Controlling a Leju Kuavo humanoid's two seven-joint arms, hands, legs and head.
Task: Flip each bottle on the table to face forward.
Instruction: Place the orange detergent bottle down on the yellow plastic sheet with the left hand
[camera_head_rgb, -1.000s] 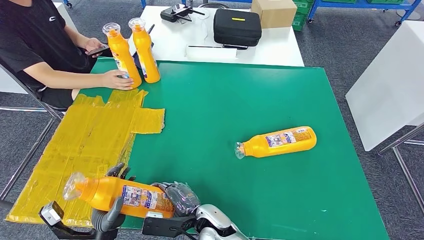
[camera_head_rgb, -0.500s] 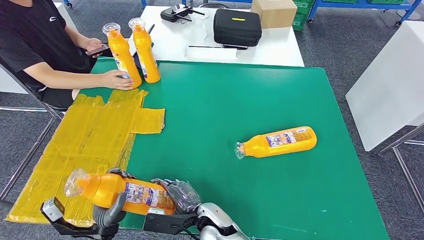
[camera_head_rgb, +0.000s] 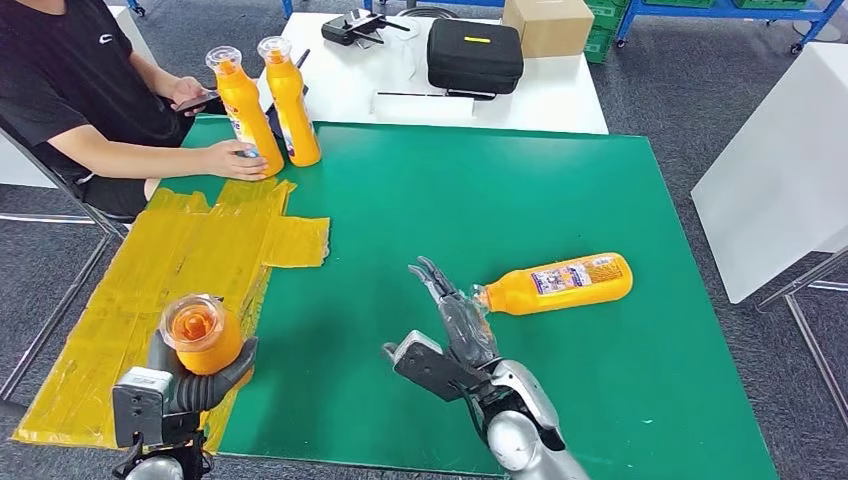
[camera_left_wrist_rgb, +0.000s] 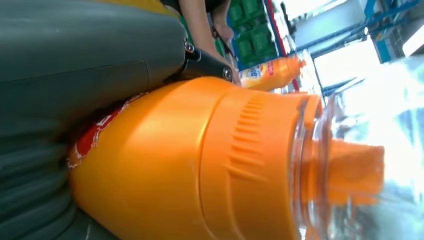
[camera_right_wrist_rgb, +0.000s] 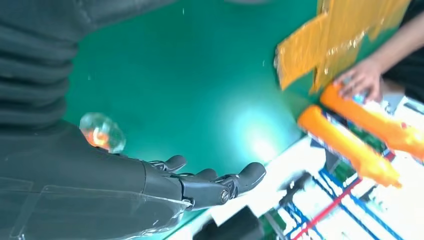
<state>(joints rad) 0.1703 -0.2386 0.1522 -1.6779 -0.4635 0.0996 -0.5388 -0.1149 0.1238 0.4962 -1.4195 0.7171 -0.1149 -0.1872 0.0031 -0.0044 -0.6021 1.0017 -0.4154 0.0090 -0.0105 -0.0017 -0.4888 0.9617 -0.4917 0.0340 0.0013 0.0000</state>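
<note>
My left hand (camera_head_rgb: 195, 388) grips an orange bottle (camera_head_rgb: 198, 335) at the table's near left corner, held upright with its clear cap pointing up at the head camera. In the left wrist view the bottle's (camera_left_wrist_rgb: 175, 165) shoulder sits right against the hand (camera_left_wrist_rgb: 75, 60), its clear cap well beyond it. A second orange bottle (camera_head_rgb: 560, 283) lies on its side on the green mat, cap to the left. My right hand (camera_head_rgb: 455, 322) is open, fingers stretched out well above that cap (camera_right_wrist_rgb: 102, 132). The right hand (camera_right_wrist_rgb: 200, 187) holds nothing.
Two orange bottles (camera_head_rgb: 245, 108) (camera_head_rgb: 290, 98) stand at the far left; a seated person's hand (camera_head_rgb: 232, 160) rests on one. Yellow taped sheeting (camera_head_rgb: 170, 280) covers the left of the green mat (camera_head_rgb: 450, 200). A white table behind carries a black case (camera_head_rgb: 474, 52) and a cardboard box (camera_head_rgb: 548, 22).
The left hand has turned its bottle from lying across to upright, cap up. The right hand has left that bottle's base and moved up, forward and right to high above the lying bottle's cap.
</note>
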